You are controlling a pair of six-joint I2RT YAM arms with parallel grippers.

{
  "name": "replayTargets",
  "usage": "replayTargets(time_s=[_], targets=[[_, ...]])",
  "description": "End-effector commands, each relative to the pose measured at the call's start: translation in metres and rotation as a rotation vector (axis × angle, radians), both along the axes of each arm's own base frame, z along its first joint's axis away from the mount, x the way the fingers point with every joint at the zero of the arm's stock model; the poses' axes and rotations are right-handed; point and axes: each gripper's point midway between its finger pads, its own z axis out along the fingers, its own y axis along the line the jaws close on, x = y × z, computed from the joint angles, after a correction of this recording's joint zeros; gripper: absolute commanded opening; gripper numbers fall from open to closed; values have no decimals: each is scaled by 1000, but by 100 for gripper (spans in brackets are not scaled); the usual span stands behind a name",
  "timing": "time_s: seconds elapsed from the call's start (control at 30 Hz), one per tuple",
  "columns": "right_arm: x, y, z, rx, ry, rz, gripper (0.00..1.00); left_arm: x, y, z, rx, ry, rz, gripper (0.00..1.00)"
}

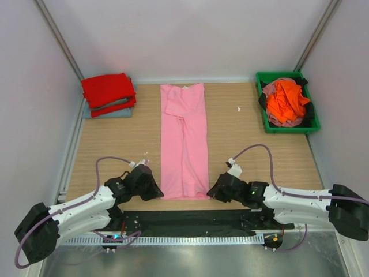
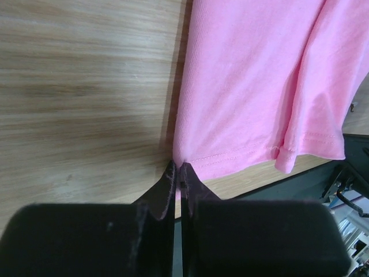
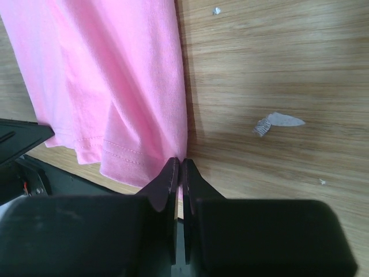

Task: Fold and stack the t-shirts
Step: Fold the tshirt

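Note:
The light pink t-shirt (image 1: pixel 184 138) lies folded into a long narrow strip down the middle of the table. My left gripper (image 1: pixel 159 194) is shut on its near left hem corner (image 2: pixel 180 164). My right gripper (image 1: pixel 211 193) is shut on its near right hem corner (image 3: pixel 180 161). The bright red t-shirt (image 1: pixel 108 90) lies folded on top of the folded grey-blue t-shirt (image 1: pixel 109 112) at the far left. The orange t-shirt (image 1: pixel 286 101) lies crumpled in the green bin (image 1: pixel 308 128) at the far right.
Other dark and greyish cloth lies in the bin under the orange shirt. A small scrap of paper (image 3: pixel 278 122) lies on the wood right of the pink shirt. A black mat (image 1: pixel 190 222) runs along the table's near edge.

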Motion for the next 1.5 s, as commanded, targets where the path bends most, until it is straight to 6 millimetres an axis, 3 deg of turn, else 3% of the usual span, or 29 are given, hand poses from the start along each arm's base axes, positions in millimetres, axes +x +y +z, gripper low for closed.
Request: replayTargets(time_s=[0.0,0.27,0.57,0.6,0.67,0.73,0.83,0.9,0.93,0.97,1.0,1.2,1.37,1.4,1.47], targets=[[1,-11,4,-28,-17,-20,1,-2,-10,9,-20,-25,-8,0],[-6,-32,16,-73,-22,-33,2,-16,-19,30,4,-37,-28,0],[16,-19,73,-105,-136,-7,1,2,-18,75,80,-109,-21,0],[20,-18,77,-136,-157,7,1,8,-23,89,74,-136,-28,0],[33,-14,88,-191,-178,3,1,15,-21,91,128,-140,-30,0],[53,-14,98,-235,-194,2,1,25,-23,108,152,-169,-43,0],[84,-12,117,-232,-225,6,1,48,-24,127,178,-202,-37,0],[103,-7,134,-220,-253,8,1,65,-22,129,186,-192,-19,0],[116,-14,137,-251,-266,9,1,74,-24,139,178,-213,-25,0],[123,-12,131,-283,-247,23,1,85,-19,141,181,-210,0,0],[135,-9,143,-280,-268,22,1,90,-22,137,185,-187,-9,0],[185,-9,143,-322,-260,42,1,142,-14,148,202,-197,21,0],[221,-10,140,-326,-255,47,1,180,-10,136,197,-151,30,0],[229,-10,147,-318,-267,51,1,189,-10,141,195,-164,38,0],[244,-10,136,-332,-247,60,1,203,-12,137,189,-142,26,0]])
